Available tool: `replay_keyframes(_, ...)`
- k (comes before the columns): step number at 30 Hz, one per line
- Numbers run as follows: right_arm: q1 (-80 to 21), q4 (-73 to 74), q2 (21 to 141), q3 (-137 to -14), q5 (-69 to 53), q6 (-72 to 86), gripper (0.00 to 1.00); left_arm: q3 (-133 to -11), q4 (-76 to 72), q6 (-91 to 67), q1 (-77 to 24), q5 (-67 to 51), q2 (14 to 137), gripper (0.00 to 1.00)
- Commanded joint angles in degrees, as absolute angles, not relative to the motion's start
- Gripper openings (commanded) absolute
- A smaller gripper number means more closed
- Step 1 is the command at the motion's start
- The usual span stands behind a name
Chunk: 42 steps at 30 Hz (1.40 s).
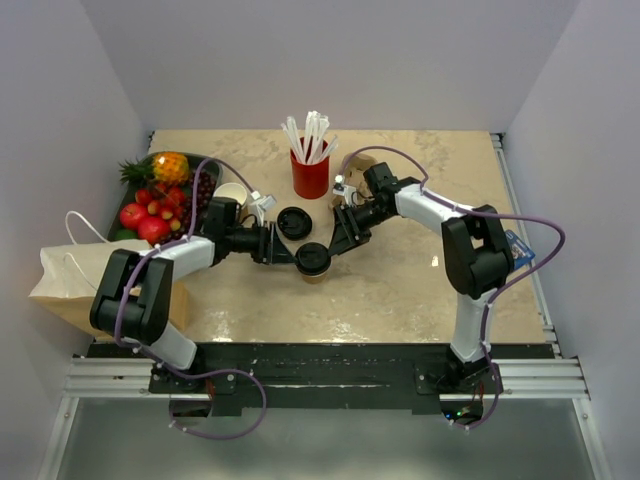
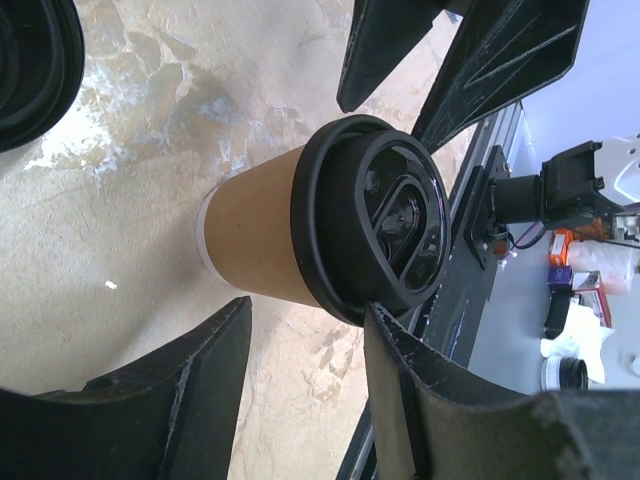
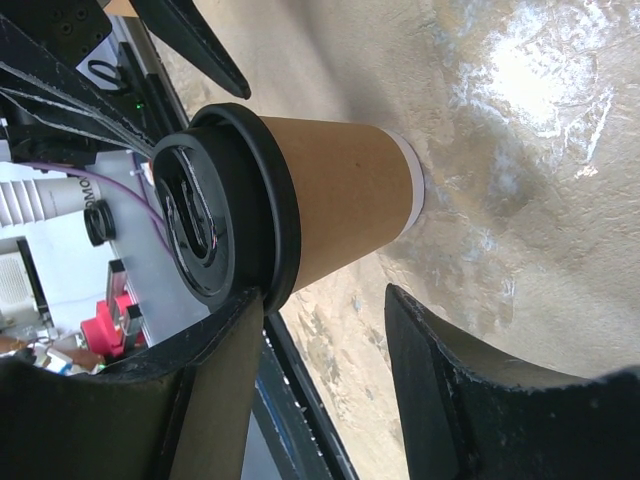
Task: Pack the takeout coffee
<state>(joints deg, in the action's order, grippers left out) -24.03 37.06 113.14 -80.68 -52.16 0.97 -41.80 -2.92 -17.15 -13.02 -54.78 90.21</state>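
– Black fingers (image 2: 200,370) of the left hand (image 2: 306,306) fill the bottom of its wrist view, spread wide and holding nothing. Just past their tips stands the takeout coffee (image 2: 255,235), upright, black lid (image 2: 385,225) on.
– Where on the bench (image 1: 420,290)?
– About midway between the left and right edges, somewhat nearer the near edge than the far one. The right hand (image 3: 322,295) faces it from the other side, equally wide open, equally empty. So 2 hands flank 1 cup and neither grips it.
– Any contact?
– In each wrist view 1 finger lies against the lid's rim. Whether it presses or only overlaps, I cannot tell.
– Then which hand takes it?
– I'd judge the left. The paper bag (image 1: 65,285) lies at the near left corner, on that arm's side. The right should draw back first, or the 2 will crowd each other.
– And the grip?
– Push in further so the pads close on the kraft wall below the lid, not on the rim, because squeezing the rim could pop the lid. Close gently, since a paper cup dents. Lift straight up, keep it vertical, and steer clear of the loose lid (image 1: 294,222) lying just toward the far edge.
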Motion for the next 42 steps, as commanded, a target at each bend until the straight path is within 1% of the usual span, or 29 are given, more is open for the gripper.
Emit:
replay_keyframes(1, -24.5, 36.7, 114.1, -82.4, -50.9, 0.4, 0.54, -42.3, -0.1, -12.0, -12.7, -48.5, 93.0, 0.51)
replay_keyframes(2, -24.5, 36.8, 114.2, -82.4, -50.5, 0.4, 0.54, -42.3, 1.8, -11.9, -12.7, -48.4, 93.1, 0.51)
replay_keyframes(11, -25.0, 39.9, 115.0, -82.5, -44.9, -3.8, 0.51, -43.6, 0.9, -11.9, -12.7, -51.6, 91.8, 0.51)
replay_keyframes(16, -26.4, 41.0, 115.0, -80.9, -38.9, -6.7, 0.48, -42.2, 1.0, -10.3, -13.0, -47.8, 91.8, 0.51)
replay_keyframes(26, -26.5, 38.7, 113.6, -78.7, -33.8, -7.6, 0.45, -41.9, 3.4, -5.7, -14.1, -42.2, 92.3, 0.49)
replay_keyframes(28, -26.4, 39.0, 113.3, -79.4, -34.5, -8.7, 0.45, -42.4, 3.4, -5.5, -14.1, -42.8, 92.2, 0.49)
replay_keyframes(30, -26.4, 38.1, 112.5, -80.2, -38.1, -8.8, 0.46, -42.9, 3.0, -5.7, -14.1, -44.5, 91.6, 0.49)
replay_keyframes(37, -25.8, 35.5, 110.6, -84.3, -48.7, -9.2, 0.54, -44.8, 1.8, -6.1, -14.0, -49.6, 90.2, 0.49)
replay_keyframes(42, -25.4, 35.5, 109.4, -85.5, -49.7, -11.7, 0.6, -45.4, 2.3, -5.5, -14.0, -50.8, 89.5, 0.49)
